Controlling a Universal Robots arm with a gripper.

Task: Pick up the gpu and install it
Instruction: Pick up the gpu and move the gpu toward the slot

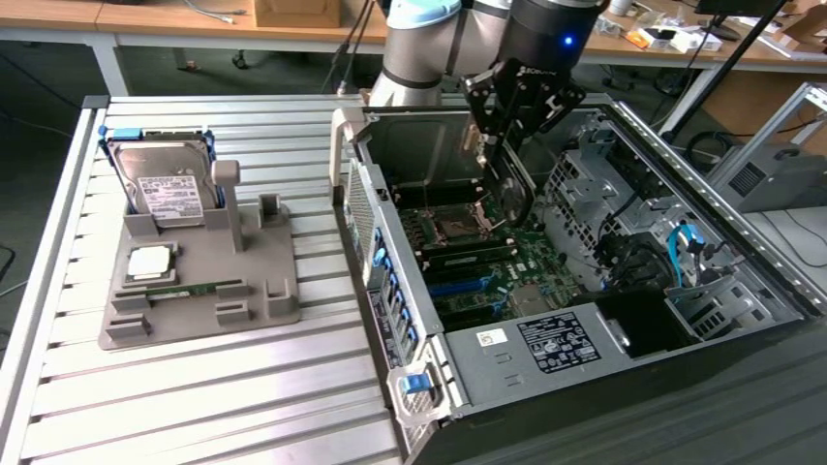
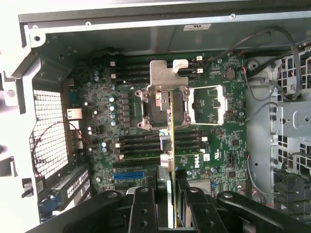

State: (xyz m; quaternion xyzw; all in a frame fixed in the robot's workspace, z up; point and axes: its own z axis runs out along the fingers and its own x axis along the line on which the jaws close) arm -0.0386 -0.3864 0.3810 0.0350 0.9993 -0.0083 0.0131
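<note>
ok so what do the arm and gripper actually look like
The arm is a thick silvery grey tube with a pale blue joint cap. Its wrist end is black with a small blue light. The gripper is black, built of slim linkage bars with round pivot bolts, and carries white lettering.

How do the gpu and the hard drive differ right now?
The gpu hangs clamped in the gripper, inside the open computer case over the motherboard; the hard drive leans in the gray holder outside it. The gpu is a thin dark card; the hard drive is a thicker silver block with a white label. Both are flat rectangles.
</note>
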